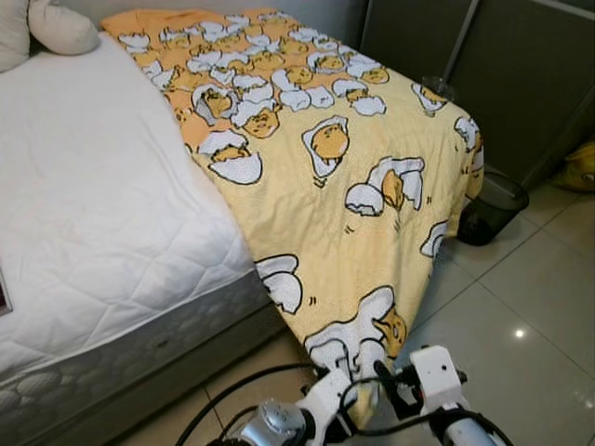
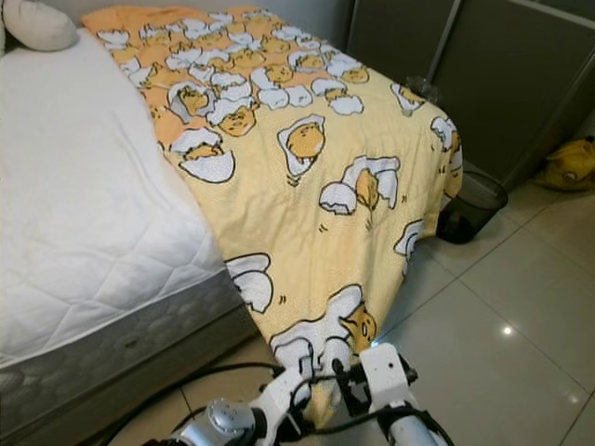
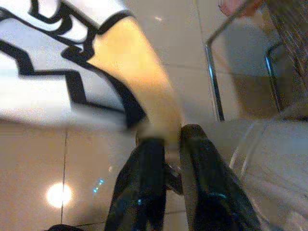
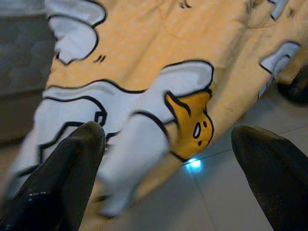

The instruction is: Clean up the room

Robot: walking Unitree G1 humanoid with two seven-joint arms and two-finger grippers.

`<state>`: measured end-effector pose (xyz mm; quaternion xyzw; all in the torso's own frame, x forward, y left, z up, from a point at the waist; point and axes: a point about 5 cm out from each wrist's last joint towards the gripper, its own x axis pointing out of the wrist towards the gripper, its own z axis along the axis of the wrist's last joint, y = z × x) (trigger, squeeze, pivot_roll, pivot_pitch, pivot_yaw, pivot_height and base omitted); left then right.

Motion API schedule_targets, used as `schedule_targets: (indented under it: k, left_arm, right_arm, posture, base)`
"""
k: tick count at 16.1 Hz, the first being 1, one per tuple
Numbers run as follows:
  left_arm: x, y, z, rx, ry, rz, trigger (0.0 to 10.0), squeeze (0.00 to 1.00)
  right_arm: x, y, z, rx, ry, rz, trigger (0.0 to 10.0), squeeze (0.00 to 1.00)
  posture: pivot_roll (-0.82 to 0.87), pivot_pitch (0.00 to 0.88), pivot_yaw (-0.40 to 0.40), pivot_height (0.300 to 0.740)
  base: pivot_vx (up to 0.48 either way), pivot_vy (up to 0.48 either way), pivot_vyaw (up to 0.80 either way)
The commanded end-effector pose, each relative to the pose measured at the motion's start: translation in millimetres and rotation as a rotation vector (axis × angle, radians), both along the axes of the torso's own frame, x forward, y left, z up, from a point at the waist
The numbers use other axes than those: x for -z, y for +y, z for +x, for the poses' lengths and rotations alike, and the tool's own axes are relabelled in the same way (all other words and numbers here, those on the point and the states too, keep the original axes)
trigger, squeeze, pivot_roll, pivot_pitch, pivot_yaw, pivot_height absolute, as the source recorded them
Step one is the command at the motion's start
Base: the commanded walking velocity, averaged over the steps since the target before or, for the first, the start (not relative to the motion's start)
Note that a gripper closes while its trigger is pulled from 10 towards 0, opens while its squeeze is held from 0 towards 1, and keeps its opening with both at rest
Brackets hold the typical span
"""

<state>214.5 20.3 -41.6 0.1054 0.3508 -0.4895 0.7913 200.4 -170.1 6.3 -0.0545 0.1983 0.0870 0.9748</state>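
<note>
A yellow blanket (image 1: 344, 186) printed with egg cartoons covers the right half of the bed and hangs over the foot corner almost to the floor. My left gripper (image 3: 166, 144) is shut on the blanket's lowest hanging corner, and the yellow cloth rises from between its fingers. In the eye views it sits at the blanket's bottom tip (image 1: 346, 401). My right gripper (image 4: 171, 134) is open, its two fingers spread wide and facing the hanging cloth just beside that corner (image 1: 395, 386).
The bare white mattress (image 1: 93, 214) lies to the left, with a pillow (image 1: 60, 28) at its head. A black mesh bin (image 1: 490, 206) stands at the bed's far corner by dark sliding doors (image 1: 521, 65). A yellow bag (image 1: 581, 167) lies on the glossy tiles (image 1: 521, 316).
</note>
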Motion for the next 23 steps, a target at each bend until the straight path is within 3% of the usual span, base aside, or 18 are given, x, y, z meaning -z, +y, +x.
schedule_targets:
  k: [1,2,3,5,6,7,8,10,12,14,17,18,19,21,22,23]
  left_arm:
    - [-0.3,6.7,3.2,-0.039,-0.05,0.004,10.0,1.0]
    - [-4.1,15.5,12.5,-0.056,-0.11,0.022,10.0,1.0]
    - [-17.4,33.3,35.4,-0.136,-0.216,0.015,10.0,1.0]
    - [-57.2,72.6,80.8,-0.41,-0.436,-0.062,10.0,1.0]
    - [-71.9,83.1,92.4,-0.51,-0.497,-0.113,10.0,1.0]
    - [-98.1,95.8,103.7,-0.658,-0.627,-0.193,10.0,0.0]
    - [-116.0,108.1,109.3,-0.793,-0.676,-0.264,10.0,0.0]
    - [-123.9,114.3,112.6,-0.877,-0.716,-0.262,10.0,0.0]
    - [-130.5,115.0,116.6,-0.961,-0.777,-0.234,10.0,0.0]
    - [-124.2,123.0,118.9,-1.062,-0.737,-0.175,10.0,0.0]
    - [-120.9,123.4,116.8,-1.056,-0.729,-0.128,10.0,0.0]
    - [-119.8,121.8,116.4,-1.06,-0.711,-0.152,10.0,0.0]
    - [-117.2,114.0,116.9,-1.022,-0.679,-0.156,10.0,0.0]
    - [-121.8,105.5,119.6,-0.974,-0.705,-0.165,10.0,0.0]
    - [-125.9,108.8,122.0,-1.011,-0.716,-0.177,10.0,0.0]
    - [-129.7,114.6,123.7,-1.059,-0.726,-0.199,10.0,0.06]
  right_arm:
    - [-1.6,-13.4,5.3,0.109,0.014,0.063,10.0,0.0]
    - [-4.5,-14.8,9.4,0.127,0.003,0.079,10.0,0.0]
    - [-11.6,-17.8,21.6,0.147,-0.035,0.083,10.0,0.0]
    - [-27.4,-22.4,42.1,0.176,-0.129,0.061,10.0,0.0]
    - [-31.4,-23.0,49.9,0.185,-0.157,0.05,10.0,0.0]
    - [-42.1,-25.1,59.4,0.221,-0.208,0.071,10.0,0.0]
    - [-52.7,-26.6,68.5,0.248,-0.25,0.09,10.0,0.0]
    - [-59.1,-26.4,74.9,0.26,-0.275,0.094,10.0,0.0]
    - [-60.4,-20.8,83.8,0.243,-0.284,0.094,10.0,0.0]
    - [-61.2,-10.3,88.2,0.168,-0.303,0.07,10.0,0.0]
    - [-53.3,-15.0,84.0,0.223,-0.271,0.118,10.0,0.0]
    - [-51.8,-16.8,82.6,0.231,-0.267,0.118,10.0,0.0]
    - [-50.5,-18.8,81.3,0.234,-0.265,0.114,10.0,0.0]
    - [-50.5,-18.7,83.6,0.233,-0.272,0.108,10.0,0.0]
    - [-52.1,-18.1,86.4,0.233,-0.285,0.107,10.0,0.0]
    - [-55.8,-16.9,89.3,0.229,-0.309,0.104,10.0,0.0]
  posture:
    - [-0.01,0.099,-0.042,0.74]
    - [-0.01,0.089,-0.037,0.74]
    - [0.02,0.049,-0.022,0.74]
    - [0.05,0.0,0.001,0.74]
    - [0.07,0.0,0.017,0.74]
    - [0.09,0.0,0.024,0.74]
    - [0.1,0.0,0.026,0.74]
    - [0.11,0.0,0.025,0.74]
    - [0.12,0.0,0.012,0.74]
    - [0.11,0.0,-0.003,0.74]
    - [0.1,0.0,0.005,0.74]
    - [0.1,0.0,0.005,0.74]
    - [0.1,0.0,0.007,0.74]
    - [0.11,0.0,0.006,0.74]
    - [0.11,0.0,0.007,0.74]
    - [0.11,0.0,0.008,0.74]
  base:
    - [0.0,0.0,0.0]
    - [0.0,0.0,0.0]
    - [0.0,0.0,0.0]
    - [0.0,0.0,0.0]
    - [0.0,0.0,0.0]
    - [0.0,0.0,0.0]
    - [0.0,-0.319,0.0]
    - [0.0,-0.399,0.32]
    - [0.0,-0.48,0.58]
    - [0.0,-0.48,0.53]
    - [0.0,-0.48,0.51]
    - [0.0,-0.48,0.51]
    - [0.0,0.0,0.51]
    - [0.0,0.0,0.51]
    - [0.0,-0.454,0.52]
    - [0.0,-0.439,0.51]
